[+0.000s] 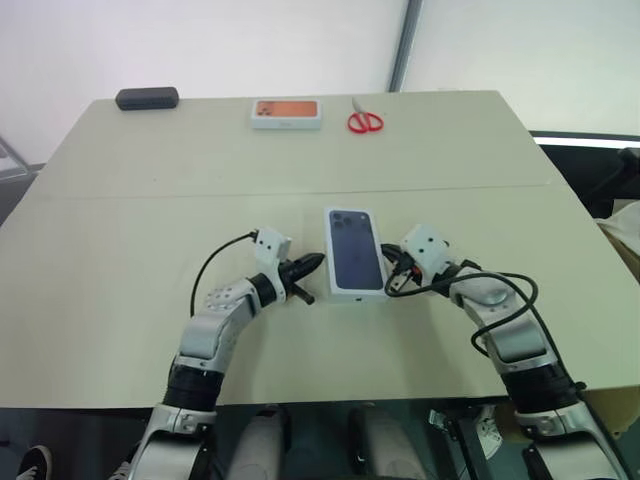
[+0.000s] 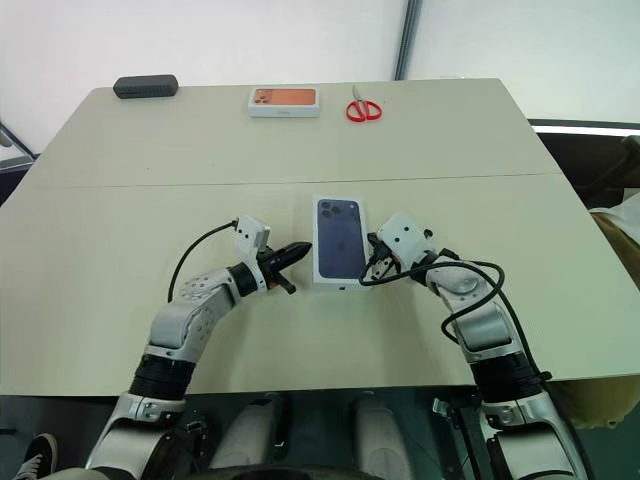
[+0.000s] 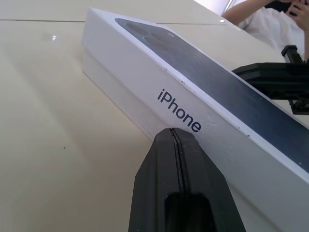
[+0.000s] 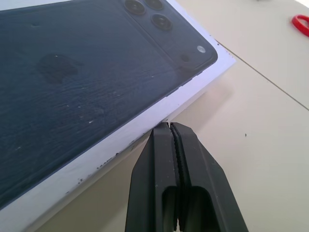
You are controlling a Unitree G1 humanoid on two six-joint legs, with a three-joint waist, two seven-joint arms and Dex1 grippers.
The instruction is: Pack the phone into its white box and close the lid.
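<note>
The lid [image 1: 356, 250], white with a dark-blue phone picture on top, sits closed on the white box [image 3: 113, 89] at the middle of the table. The phone is hidden. My left gripper [image 1: 318, 261] is shut and empty. It points level at the box's left long side, its tip just beside the "iPhone" lettering [image 3: 178, 110]; I cannot tell whether it touches. My right gripper [image 1: 392, 268] is shut too, with nothing in it, its tip against the lid's right edge [image 4: 145, 128] near the camera end.
At the table's far edge lie a black oblong case [image 1: 147, 98], a white box with an orange top [image 1: 287, 112] and red scissors [image 1: 365, 121]. A person [image 3: 260, 19] sits beyond the table's right side. Bare tabletop [image 1: 120, 270] surrounds the box.
</note>
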